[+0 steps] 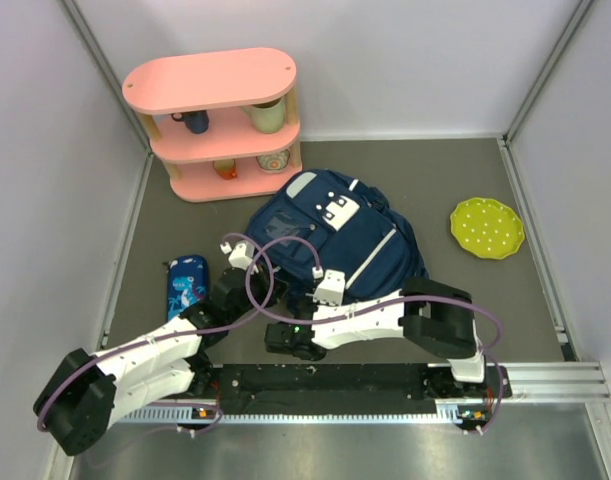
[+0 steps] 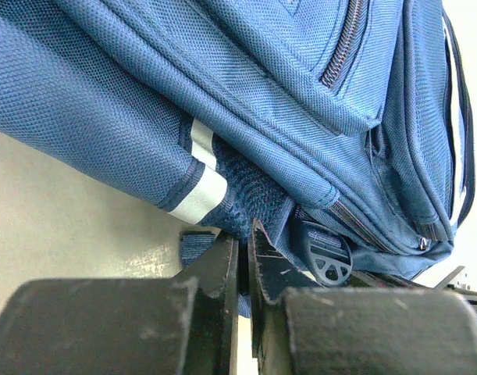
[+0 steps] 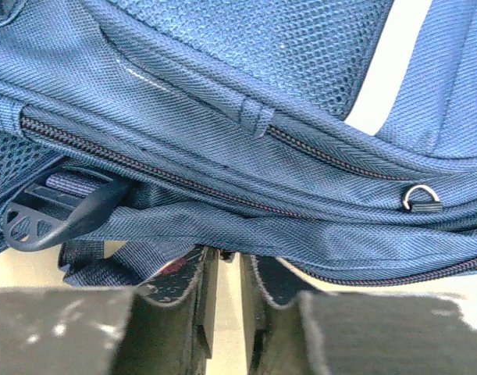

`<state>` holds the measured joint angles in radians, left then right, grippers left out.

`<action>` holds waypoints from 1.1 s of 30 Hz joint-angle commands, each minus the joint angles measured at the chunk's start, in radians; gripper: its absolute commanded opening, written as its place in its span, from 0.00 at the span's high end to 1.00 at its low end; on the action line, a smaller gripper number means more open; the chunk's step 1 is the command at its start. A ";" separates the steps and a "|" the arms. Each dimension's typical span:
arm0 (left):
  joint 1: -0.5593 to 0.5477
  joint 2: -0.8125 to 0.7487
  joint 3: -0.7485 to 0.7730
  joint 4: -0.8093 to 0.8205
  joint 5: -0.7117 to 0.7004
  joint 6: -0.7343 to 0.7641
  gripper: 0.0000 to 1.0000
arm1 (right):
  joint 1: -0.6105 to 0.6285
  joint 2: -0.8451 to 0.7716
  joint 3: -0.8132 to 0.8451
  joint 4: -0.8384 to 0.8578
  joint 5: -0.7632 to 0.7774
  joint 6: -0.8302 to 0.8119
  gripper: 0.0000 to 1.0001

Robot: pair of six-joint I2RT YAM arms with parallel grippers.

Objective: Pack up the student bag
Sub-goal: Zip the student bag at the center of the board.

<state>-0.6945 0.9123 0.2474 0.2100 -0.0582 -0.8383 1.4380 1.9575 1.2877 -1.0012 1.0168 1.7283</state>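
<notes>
Looking at the bag (image 1: 285,225) lying flat mid-table (image 1: 435,300). Got the left gripper (image 2: 242,234) at its near-left corner, pinched almost shut on the mesh edge beside a white stripe. Got the right gripper (image 3: 229,254) just right of that, open only narrowly, tips touching a fabric fold below a zipper. Also spotted a pink shelf (image 1: 210,85) far left, pencil case (image 1: 186,285) left of the bag, green plate (image 1: 487,228) well off right.

Top camera looks down over the table (image 1: 465,180); both wrist cameras face the student bag (image 1: 375,235) close up.
</notes>
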 commanded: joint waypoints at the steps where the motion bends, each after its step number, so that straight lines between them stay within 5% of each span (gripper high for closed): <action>1: 0.000 -0.032 0.038 0.040 0.029 0.019 1.00 | -0.019 0.001 0.010 -0.160 0.098 0.109 0.87; 5: -0.002 -0.030 0.039 0.040 0.028 0.022 1.00 | -0.019 -0.023 -0.010 -0.166 0.095 0.117 1.00; 13: 0.000 -0.027 0.058 -0.024 -0.063 0.053 1.00 | 0.044 -0.120 -0.070 -0.136 0.086 0.013 1.00; 22: 0.021 -0.033 0.087 -0.095 -0.138 0.110 1.00 | 0.059 -0.472 -0.485 0.476 -0.178 -0.396 1.00; 33: 0.139 -0.013 0.110 -0.126 -0.046 0.180 1.00 | 0.020 -0.771 -0.749 0.692 -0.372 -0.614 1.00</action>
<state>-0.6228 0.8993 0.2993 0.0734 -0.0769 -0.7330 1.4906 1.3045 0.6403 -0.4278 0.7616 1.2568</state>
